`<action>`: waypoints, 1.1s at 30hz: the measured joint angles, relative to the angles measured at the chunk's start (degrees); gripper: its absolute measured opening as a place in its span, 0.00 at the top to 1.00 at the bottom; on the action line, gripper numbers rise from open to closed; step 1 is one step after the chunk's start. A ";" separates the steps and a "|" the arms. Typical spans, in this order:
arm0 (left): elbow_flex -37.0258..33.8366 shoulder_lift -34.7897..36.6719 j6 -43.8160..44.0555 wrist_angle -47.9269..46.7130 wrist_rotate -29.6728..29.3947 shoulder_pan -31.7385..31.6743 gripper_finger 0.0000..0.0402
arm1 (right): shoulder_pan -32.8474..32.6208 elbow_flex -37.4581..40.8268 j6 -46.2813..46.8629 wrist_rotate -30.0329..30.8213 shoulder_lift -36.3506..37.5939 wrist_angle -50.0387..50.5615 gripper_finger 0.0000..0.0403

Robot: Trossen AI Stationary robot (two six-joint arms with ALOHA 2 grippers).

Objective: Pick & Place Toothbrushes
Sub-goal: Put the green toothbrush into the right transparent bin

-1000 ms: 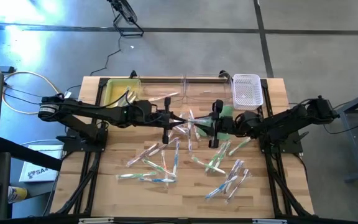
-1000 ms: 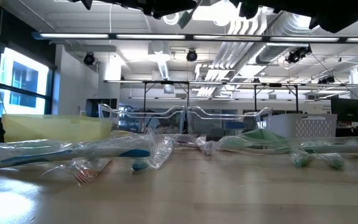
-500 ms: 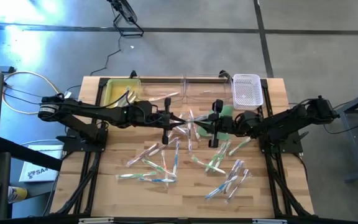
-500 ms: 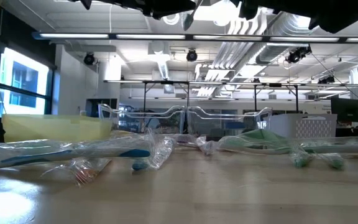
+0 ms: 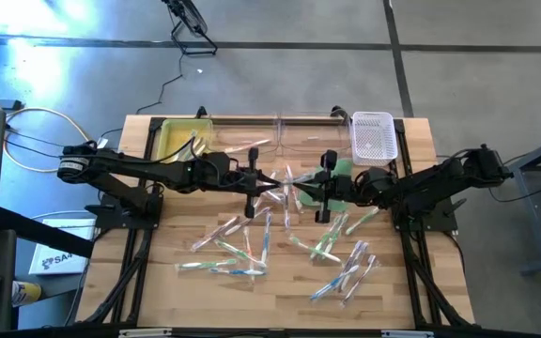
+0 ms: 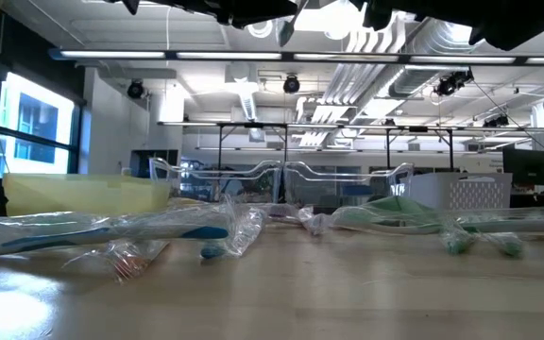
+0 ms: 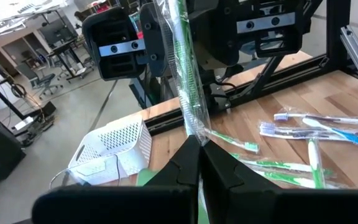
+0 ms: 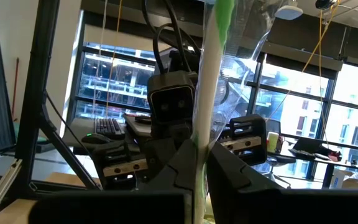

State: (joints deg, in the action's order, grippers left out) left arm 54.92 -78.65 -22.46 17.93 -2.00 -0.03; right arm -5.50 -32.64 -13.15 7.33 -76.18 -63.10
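At the centre of the high view, the left gripper and the right gripper meet tip to tip, both clamped on one green wrapped toothbrush. The other toothbrushes lie scattered across the table, lower centre and lower right.

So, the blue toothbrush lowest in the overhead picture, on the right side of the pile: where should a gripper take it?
Grip the blue toothbrush at mid-handle, coming straight down, jaws across its thin width: it lies flat and diagonal, neighbours close beside. The left gripper and right gripper are both shut on a green toothbrush over mid-table.
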 joint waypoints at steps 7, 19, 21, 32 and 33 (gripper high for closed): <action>0.00 0.00 0.00 -0.02 0.00 0.00 1.00 | -0.02 0.00 0.00 0.00 0.00 -0.03 0.98; 0.00 0.00 0.00 -0.02 0.07 0.00 1.00 | -0.02 0.02 0.00 -0.02 0.00 -0.08 0.98; 0.00 0.02 -0.17 -0.02 0.03 0.00 1.00 | -0.02 0.02 0.00 -0.02 0.00 -0.08 0.98; 0.00 0.00 -1.73 -0.24 -0.04 0.00 0.80 | -0.02 0.02 0.00 -0.06 0.00 -0.23 0.98; 0.00 0.00 -1.73 -0.22 -0.06 0.00 0.77 | -0.02 0.02 0.00 -0.07 0.00 -0.23 0.98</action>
State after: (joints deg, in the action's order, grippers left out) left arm 54.92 -78.65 -24.18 17.72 -2.06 -0.03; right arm -5.52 -32.63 -13.15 7.27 -76.18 -63.33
